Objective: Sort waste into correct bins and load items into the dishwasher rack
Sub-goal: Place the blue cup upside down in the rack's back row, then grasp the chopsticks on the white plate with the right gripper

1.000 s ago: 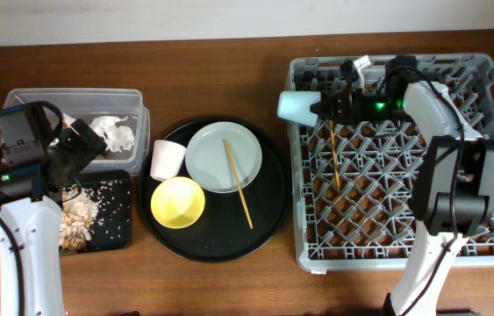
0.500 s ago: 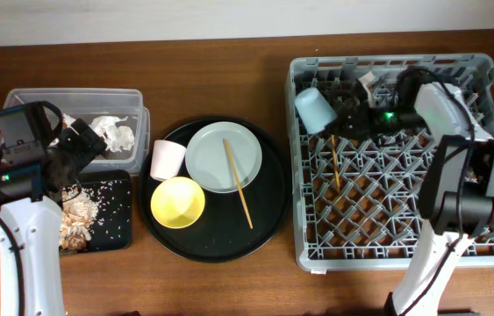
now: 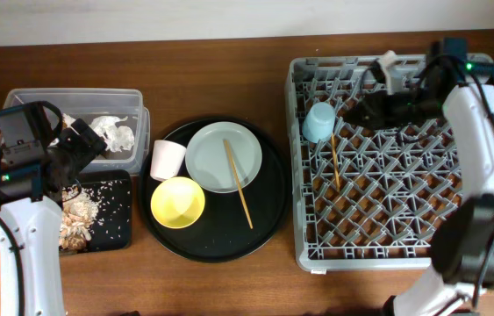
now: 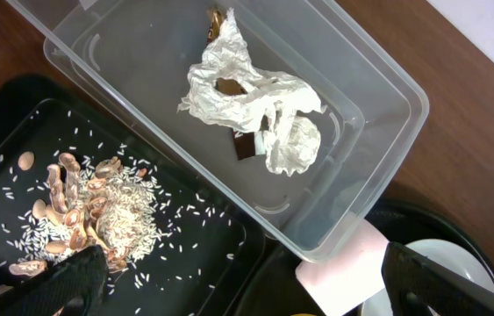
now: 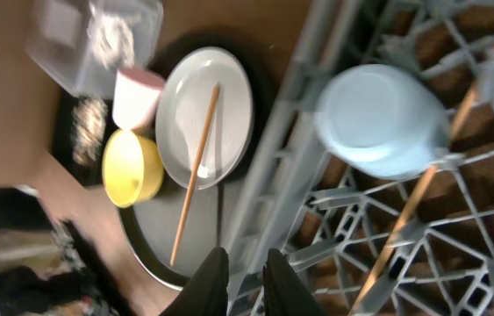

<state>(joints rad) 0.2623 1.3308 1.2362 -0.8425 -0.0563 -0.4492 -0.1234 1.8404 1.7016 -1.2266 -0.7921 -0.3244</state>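
so the light-blue cup [image 3: 319, 123] is lying among the pegs near the far left corner of the dishwasher rack [image 3: 308, 254], just beside one chopstick [image 3: 333, 162]. right gripper [image 5: 247, 260] hangs close to it, fingers a little apart with nothing between them. left gripper [image 4: 242, 259] is spread wide over the clear tub [image 4: 361, 167] holding the napkins [image 4: 255, 105] and the black tray [image 3: 117, 230] with food scraps [image 4: 97, 206]. pink cup [image 3: 167, 159], yellow bowl [image 3: 177, 202], plate [image 3: 211, 162] and the other chopstick [image 3: 237, 184] sit on the round tray [image 3: 264, 224]
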